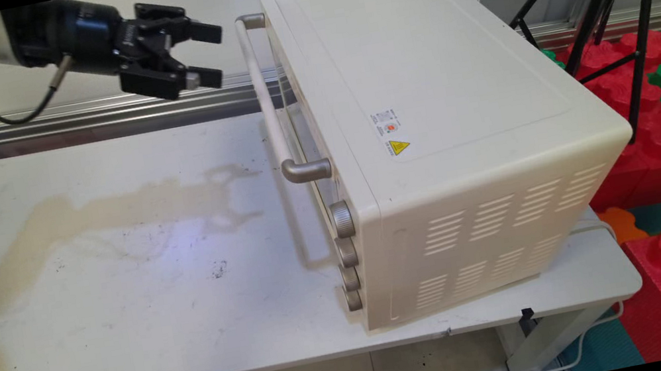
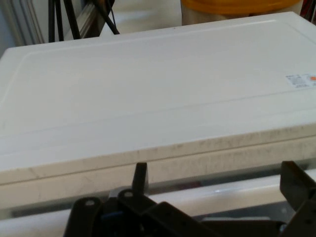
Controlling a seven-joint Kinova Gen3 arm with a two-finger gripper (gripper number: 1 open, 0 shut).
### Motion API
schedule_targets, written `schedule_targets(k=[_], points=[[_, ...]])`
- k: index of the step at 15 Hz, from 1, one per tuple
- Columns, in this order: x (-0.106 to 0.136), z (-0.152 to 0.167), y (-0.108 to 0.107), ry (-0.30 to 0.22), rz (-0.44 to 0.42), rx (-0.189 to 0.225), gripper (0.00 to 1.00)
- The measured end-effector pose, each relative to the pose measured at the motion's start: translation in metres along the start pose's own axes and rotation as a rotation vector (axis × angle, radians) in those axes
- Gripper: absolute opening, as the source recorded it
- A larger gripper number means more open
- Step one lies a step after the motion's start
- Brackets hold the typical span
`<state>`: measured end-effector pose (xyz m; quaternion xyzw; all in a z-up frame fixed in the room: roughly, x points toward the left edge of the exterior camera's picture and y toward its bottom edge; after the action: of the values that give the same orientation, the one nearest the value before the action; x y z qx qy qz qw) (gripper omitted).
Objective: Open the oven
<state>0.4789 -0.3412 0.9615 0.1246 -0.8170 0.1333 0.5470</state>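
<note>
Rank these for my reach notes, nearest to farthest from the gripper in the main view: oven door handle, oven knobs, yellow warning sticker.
From the gripper:
1. Oven door handle, just right of it, at the oven's front.
2. Yellow warning sticker, on the oven's top, farther right.
3. Oven knobs, low on the front, toward the table's near edge.

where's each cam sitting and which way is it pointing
Main view: fixed above the table's near side, looking down across it at the wall; shows the gripper, jaws open, beside the oven's handle.
Hand view: on the hand, facing the oven top; its fingers show.
Shared: oven, gripper.
</note>
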Motion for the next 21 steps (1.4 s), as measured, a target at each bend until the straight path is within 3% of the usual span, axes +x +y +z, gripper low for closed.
schedule_targets(k=[7, 8, 21], points=[[0.000, 0.025, -0.002, -0.002, -0.002, -0.008, 1.00], [0.000, 0.026, -0.002, 0.001, -0.001, -0.010, 0.00], [-0.011, 0.050, 0.002, -0.024, -0.014, -0.028, 0.00]])
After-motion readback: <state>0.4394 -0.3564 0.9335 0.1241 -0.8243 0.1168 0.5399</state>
